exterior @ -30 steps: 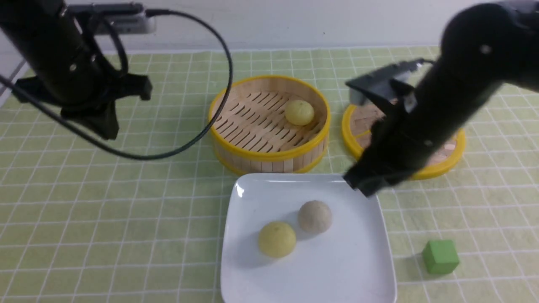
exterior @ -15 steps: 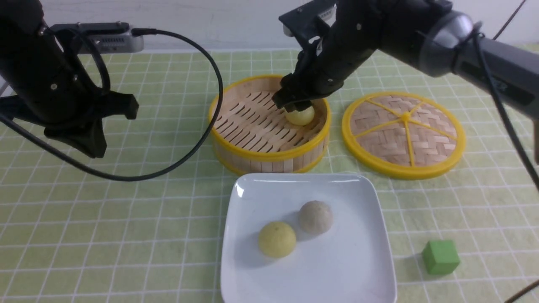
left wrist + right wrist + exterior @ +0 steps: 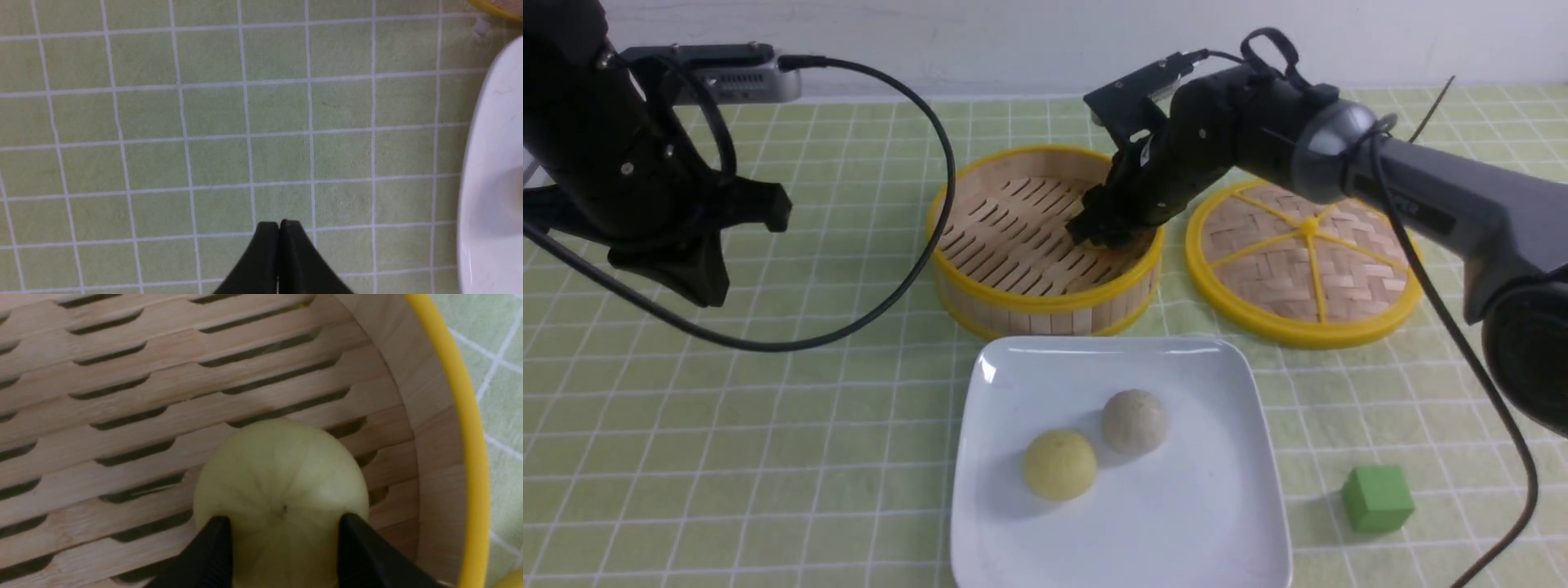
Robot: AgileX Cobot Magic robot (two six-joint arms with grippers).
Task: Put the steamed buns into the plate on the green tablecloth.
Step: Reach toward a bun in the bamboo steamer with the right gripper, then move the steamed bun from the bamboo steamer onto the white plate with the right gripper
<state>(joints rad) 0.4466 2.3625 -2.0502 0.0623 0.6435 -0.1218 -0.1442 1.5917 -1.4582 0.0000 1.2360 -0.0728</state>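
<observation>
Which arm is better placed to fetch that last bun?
Probably the right: its gripper is down in the steamer basket, fingers either side of the bun, while the left gripper hovers over bare tablecloth.

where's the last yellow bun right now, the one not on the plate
In the right wrist view, the yellow bun is inside the bamboo basket, between the fingers of the right claw, on the basket's right side in the front view.

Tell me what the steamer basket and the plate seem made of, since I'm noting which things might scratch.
Steamer basket: likely bamboo or wood, matte, from its grained slats; its yellow rim's material is unclear.
Plate: glossy white, with a bright corner highlight; perhaps ceramic or plastic.
</observation>
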